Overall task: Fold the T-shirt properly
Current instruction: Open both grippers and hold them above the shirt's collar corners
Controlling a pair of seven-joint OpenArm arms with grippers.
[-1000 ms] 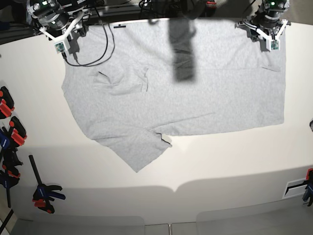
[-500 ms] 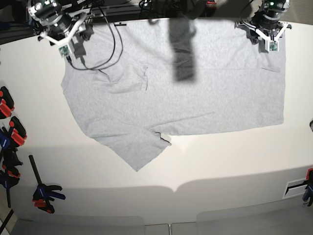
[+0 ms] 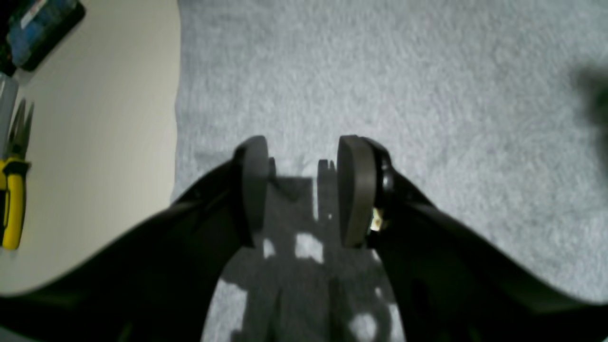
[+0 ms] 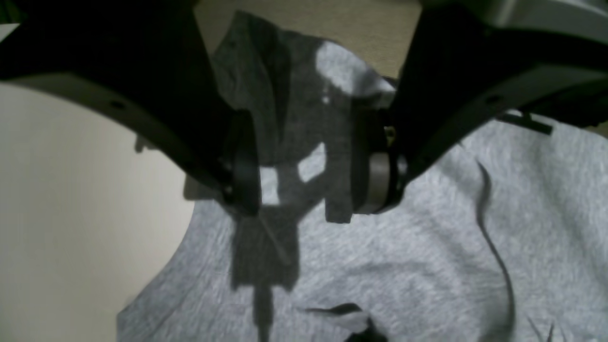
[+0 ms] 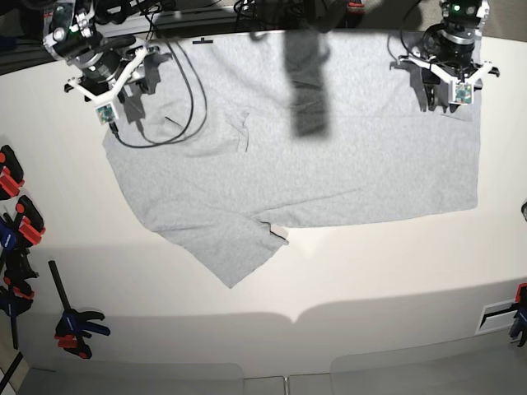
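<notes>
Fingers [image 3: 254,190] of both grippers parted, grasping nothing; lower squarely onto T-shirt [image 5: 329,164] edges beneath, pinch evenly, lift together.

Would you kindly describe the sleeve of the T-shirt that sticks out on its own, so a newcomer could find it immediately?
Start from the T-shirt, the large grey cloth spread over the far half of the pale table. Follow its near edge toward the base view's left until a flap, the sleeve, juts out toward the viewer. It ends in a corner on bare table, unlike the straight hem beside it.
</notes>
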